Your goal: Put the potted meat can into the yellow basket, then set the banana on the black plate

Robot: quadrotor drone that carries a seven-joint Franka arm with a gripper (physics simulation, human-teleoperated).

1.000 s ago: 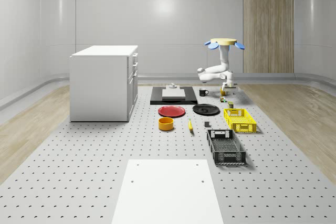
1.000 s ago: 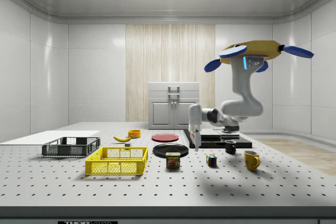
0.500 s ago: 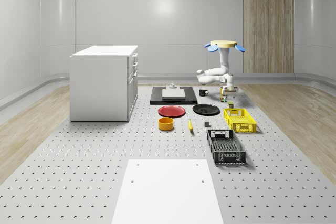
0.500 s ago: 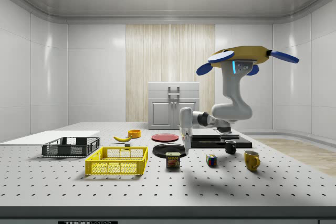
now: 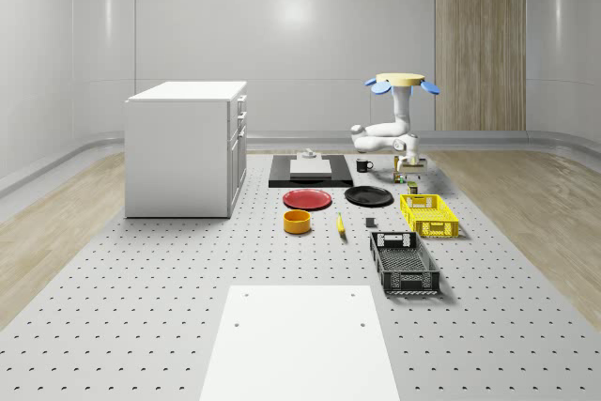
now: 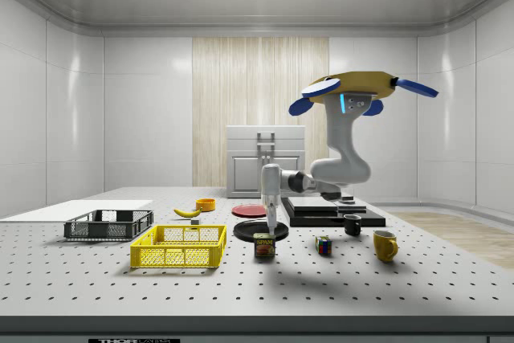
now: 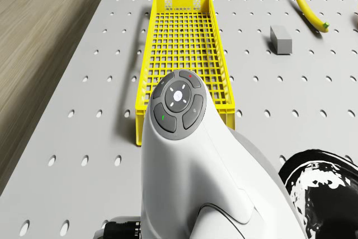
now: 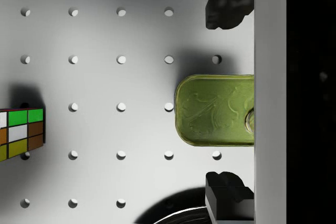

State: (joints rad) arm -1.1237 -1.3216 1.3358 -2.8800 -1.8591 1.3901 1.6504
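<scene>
Side view, left to right: black crate at left on desk. Yellow basket left of centre, banana behind it. Black plate at centre, potted meat can just in front, upright on desk. Gripper hanging directly above can, pointing down, not touching. Wrist view: 2 fingers spread wide, either side of can, holding nothing. Drone hovering upper right of centre, above its arm. Cube, yellow mug at right.
</scene>
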